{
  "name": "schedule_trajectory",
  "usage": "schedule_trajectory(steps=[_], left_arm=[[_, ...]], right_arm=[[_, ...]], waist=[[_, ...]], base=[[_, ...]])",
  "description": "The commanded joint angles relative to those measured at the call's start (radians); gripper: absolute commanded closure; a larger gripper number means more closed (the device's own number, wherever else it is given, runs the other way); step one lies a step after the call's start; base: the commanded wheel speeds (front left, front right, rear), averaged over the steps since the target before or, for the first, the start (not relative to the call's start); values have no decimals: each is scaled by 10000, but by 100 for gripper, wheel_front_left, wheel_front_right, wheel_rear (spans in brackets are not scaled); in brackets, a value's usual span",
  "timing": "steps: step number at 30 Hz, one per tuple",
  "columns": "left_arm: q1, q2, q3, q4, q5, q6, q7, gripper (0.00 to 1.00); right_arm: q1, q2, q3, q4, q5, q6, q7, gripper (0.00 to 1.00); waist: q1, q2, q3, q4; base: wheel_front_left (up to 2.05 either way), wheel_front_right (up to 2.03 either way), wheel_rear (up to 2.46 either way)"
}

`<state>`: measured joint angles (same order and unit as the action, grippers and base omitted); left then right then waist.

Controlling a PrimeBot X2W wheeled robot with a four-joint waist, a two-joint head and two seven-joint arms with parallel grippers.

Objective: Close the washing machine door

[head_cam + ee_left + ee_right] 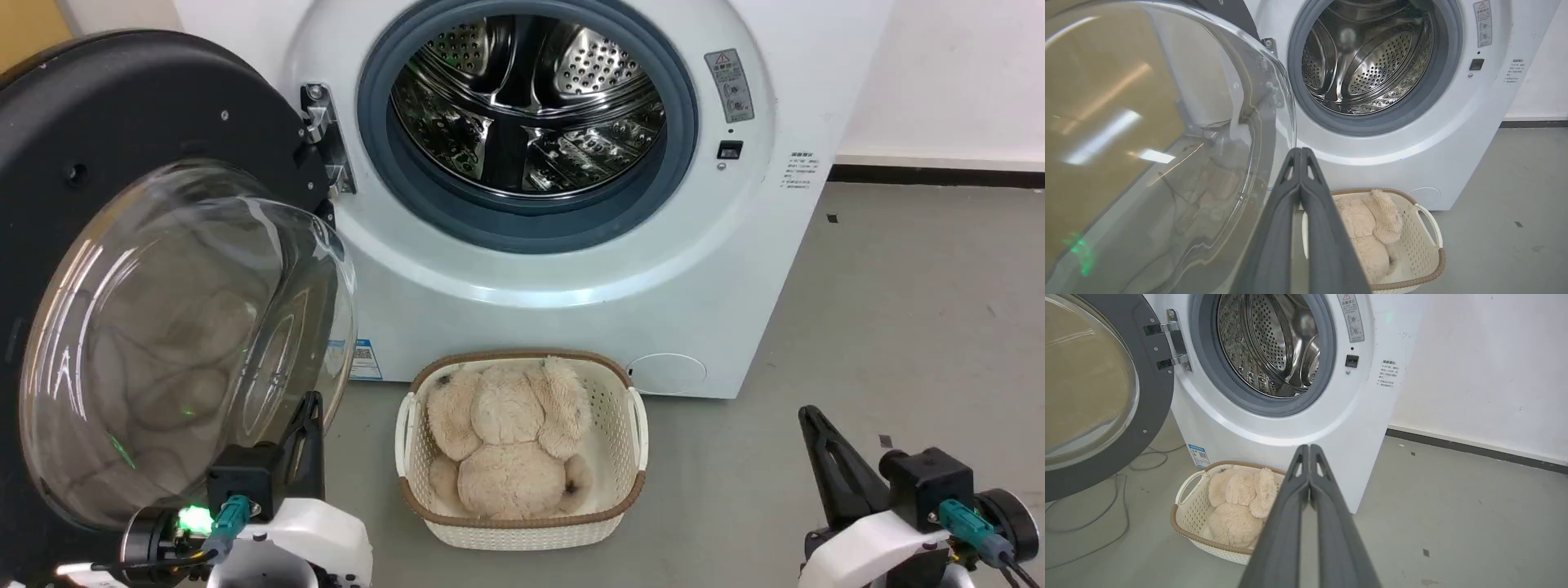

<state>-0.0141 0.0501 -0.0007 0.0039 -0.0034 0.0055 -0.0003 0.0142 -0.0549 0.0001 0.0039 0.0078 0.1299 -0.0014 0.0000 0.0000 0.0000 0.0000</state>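
Both empty, fingers together: left gripper (pixel 310 408) just beside the washing machine door (pixel 122 147), which is swung wide open left of the washing machine (pixel 571 327); right gripper (pixel 810 418) well apart. Likely still the approach stage; next, push the door's free edge shut.

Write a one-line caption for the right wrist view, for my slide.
Right gripper, fingers shut, faces the washing machine; door open at left, basket with plush toy below.

laundry area of a bare, utility-type room: front-loading washing machine (pixel 571 327) standing on plain grey floor (pixel 898 327), blank white wall (pixel 1486 355) with black skirting (pixel 1474 450) at right, laundry basket (pixel 522 535) near, before the machine.
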Motion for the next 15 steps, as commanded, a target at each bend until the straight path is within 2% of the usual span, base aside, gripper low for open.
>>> schedule_trajectory(steps=[1, 15], left_arm=[[141, 1, 7, -39, 34, -55, 3, 100], [141, 1, 7, -39, 34, -55, 3, 100]], right_arm=[[-142, 47, -1, -39, -78, 8, 14, 100], [-142, 47, -1, -39, -78, 8, 14, 100]], waist=[[0, 0, 0, 0], [0, 0, 0, 0]], base=[[0, 0, 0], [0, 0, 0]])
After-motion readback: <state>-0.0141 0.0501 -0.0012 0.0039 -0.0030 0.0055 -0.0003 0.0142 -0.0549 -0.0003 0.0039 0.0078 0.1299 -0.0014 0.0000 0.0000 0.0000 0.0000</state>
